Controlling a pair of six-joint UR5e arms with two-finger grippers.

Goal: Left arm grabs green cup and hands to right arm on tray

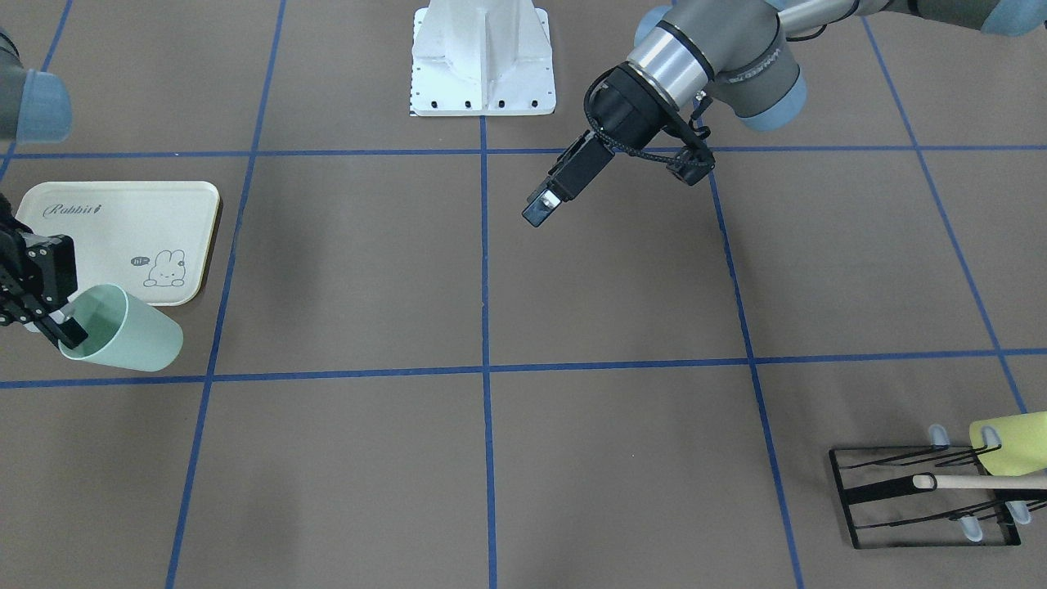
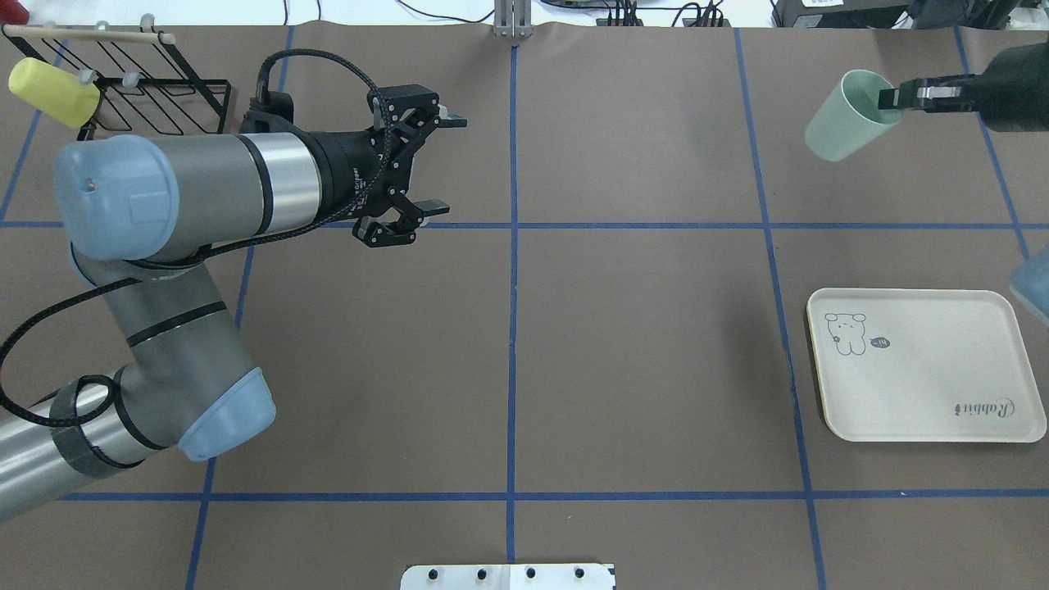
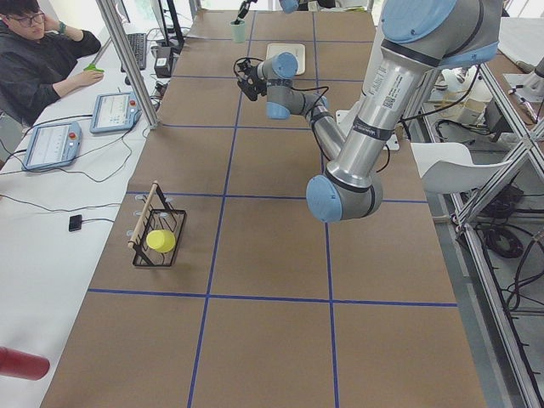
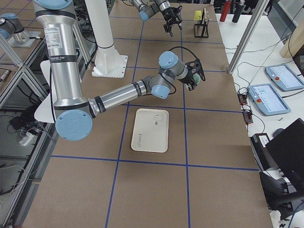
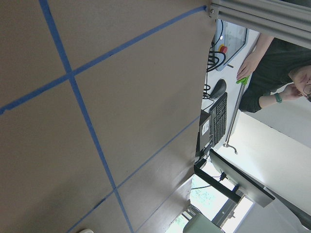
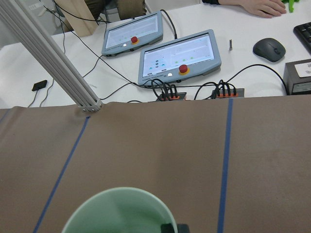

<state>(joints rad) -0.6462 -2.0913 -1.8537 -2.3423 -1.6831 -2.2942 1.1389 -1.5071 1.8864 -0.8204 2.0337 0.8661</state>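
The pale green cup (image 2: 844, 119) is tilted on its side, and my right gripper (image 2: 895, 97) is shut on its rim, one finger inside the mouth. In the front-facing view the same cup (image 1: 131, 334) hangs from that gripper (image 1: 61, 323) just off the cream "Rabbit" tray's (image 1: 114, 214) corner, on the side away from the robot. The tray (image 2: 926, 410) has nothing on it. The right wrist view shows the cup's rim (image 6: 121, 201) at the bottom. My left gripper (image 2: 447, 164) is open and holds nothing, left of the table's centre line, far from the cup.
A black wire rack (image 2: 156, 102) with a wooden rod and a yellow-green cup (image 2: 51, 90) stands at the far left corner. The white robot base (image 1: 483, 65) is at mid-table. A person (image 3: 38, 55) sits at a side desk with control tablets.
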